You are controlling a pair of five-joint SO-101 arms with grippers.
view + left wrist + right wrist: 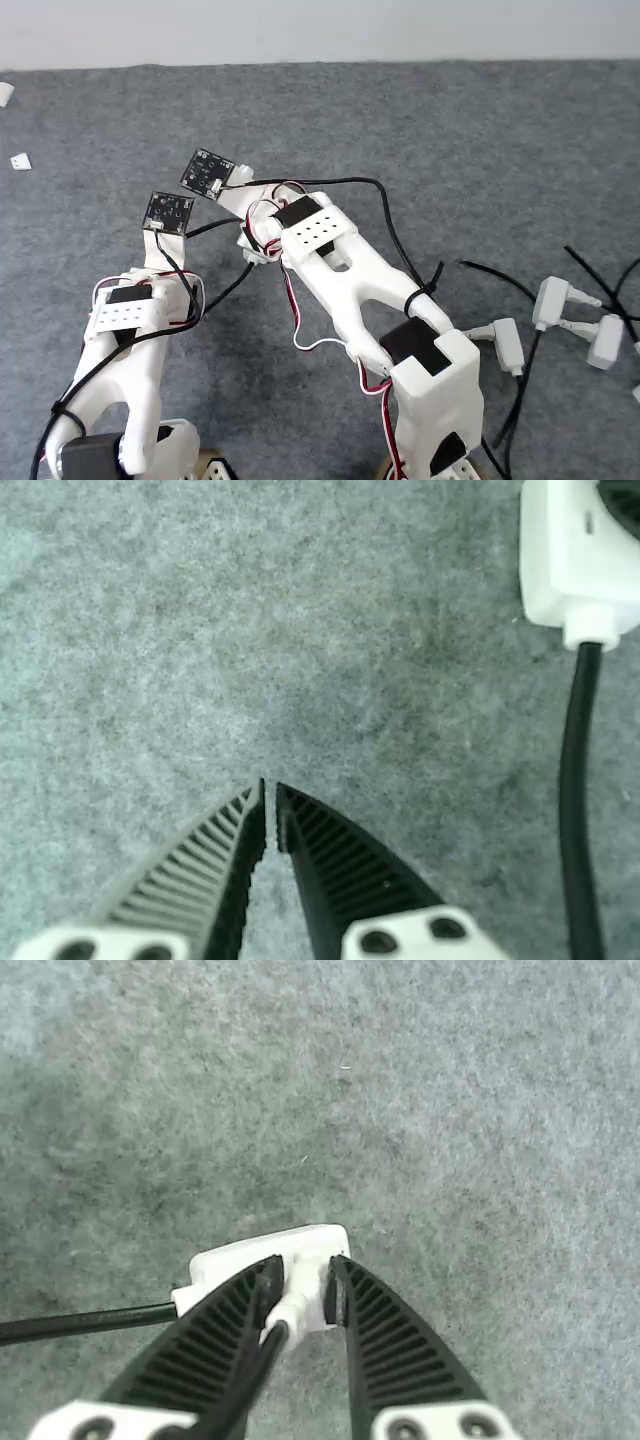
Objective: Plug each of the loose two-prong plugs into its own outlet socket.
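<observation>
The job looks to be at an early stage. The right tool (303, 1278) is clamped on a white plug (262, 1258) low over the grey bench (480, 1110). A black cord (80, 1322) runs off from the plug's end, and a second white stub with its own cord sits between the fingers. Whether that means a plug is already seated in a socket I cannot tell. The left tool (268, 792) is closed on nothing, its tips together just above the bench. A white connector (575, 550) with a black lead (578, 780) lies near it, not touching. Toward the right edge of the high view lie a near loose piece (505, 345), a middle loose piece (552, 300) and a far loose piece (605, 340), the near one right beside the right arm, their cords trailing. The last two sit just beside each other but do not look pushed together. By my reading at most one pairing is in hand, and the rest are still to be picked up and mated.
</observation>
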